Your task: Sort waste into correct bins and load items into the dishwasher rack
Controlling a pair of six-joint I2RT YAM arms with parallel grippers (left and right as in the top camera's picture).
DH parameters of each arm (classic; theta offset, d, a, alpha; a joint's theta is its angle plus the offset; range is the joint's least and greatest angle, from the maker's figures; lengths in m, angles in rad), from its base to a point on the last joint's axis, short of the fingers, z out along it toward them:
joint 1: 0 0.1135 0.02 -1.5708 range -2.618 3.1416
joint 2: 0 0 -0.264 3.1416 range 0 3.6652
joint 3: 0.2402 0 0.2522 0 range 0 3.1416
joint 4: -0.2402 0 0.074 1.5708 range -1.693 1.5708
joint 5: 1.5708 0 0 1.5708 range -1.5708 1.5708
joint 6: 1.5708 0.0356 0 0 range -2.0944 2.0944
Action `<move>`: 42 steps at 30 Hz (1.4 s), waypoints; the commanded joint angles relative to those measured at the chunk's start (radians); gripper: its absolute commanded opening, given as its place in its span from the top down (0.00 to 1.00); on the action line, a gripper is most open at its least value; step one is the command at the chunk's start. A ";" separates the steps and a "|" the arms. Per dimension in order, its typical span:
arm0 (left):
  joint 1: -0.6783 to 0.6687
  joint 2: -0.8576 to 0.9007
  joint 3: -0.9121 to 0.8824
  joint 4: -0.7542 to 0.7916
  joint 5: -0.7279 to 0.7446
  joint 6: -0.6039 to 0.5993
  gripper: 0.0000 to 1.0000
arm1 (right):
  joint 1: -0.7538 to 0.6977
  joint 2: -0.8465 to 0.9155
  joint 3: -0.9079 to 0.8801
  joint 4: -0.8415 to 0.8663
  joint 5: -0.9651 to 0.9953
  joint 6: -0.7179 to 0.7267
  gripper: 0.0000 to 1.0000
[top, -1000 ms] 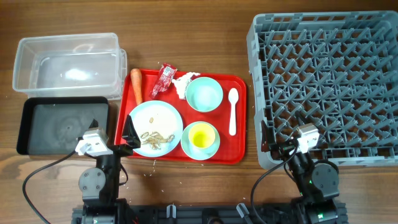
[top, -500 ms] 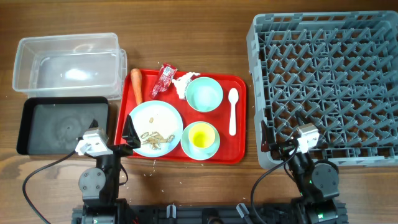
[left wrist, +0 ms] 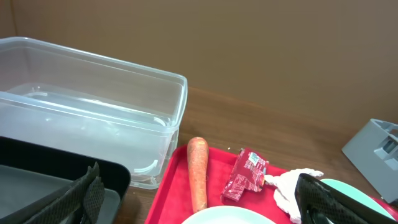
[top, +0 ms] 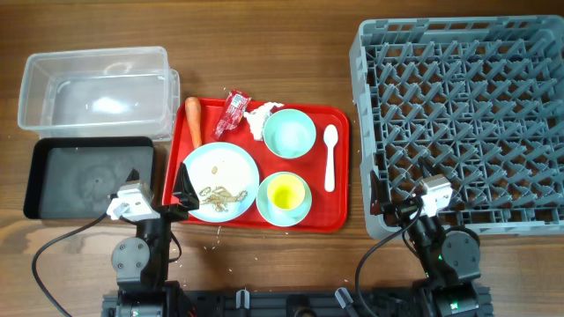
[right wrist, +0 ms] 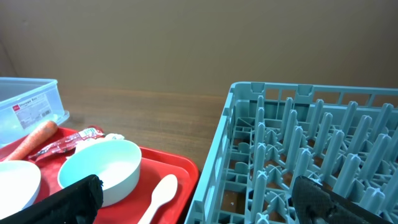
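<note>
Carrot: lying along tray left edge, long axis running straight ahead of left gripper; right gripper sitting well past tray right edge. Both level jaws spread, gripping nothing.

Overhead: bright, even, diffuse light from above; shadows on the counter are short and soft. White glare patch on the floor of the clear tub; dull sheen on the black tray. Wrist views dimmer. Left end effector and right end effector: dark fingers blurred at the bottom corners. Rack reads bluish here, grey overhead.
</note>
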 commanded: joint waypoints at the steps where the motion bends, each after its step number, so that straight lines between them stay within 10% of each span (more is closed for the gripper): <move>1: 0.008 0.001 -0.005 0.001 0.005 0.009 0.00 | 0.002 0.003 -0.001 0.003 0.003 -0.012 0.00; 23: 0.008 0.001 -0.005 0.035 0.019 0.006 0.00 | 0.002 0.003 -0.001 0.028 0.032 -0.020 0.00; 31: 0.008 0.002 -0.003 0.195 0.410 -0.099 0.00 | 0.002 0.003 0.006 0.111 -0.193 0.259 0.00; 42: 0.007 0.415 0.525 -0.061 0.494 -0.179 0.00 | 0.002 0.277 0.442 -0.135 -0.210 0.303 0.00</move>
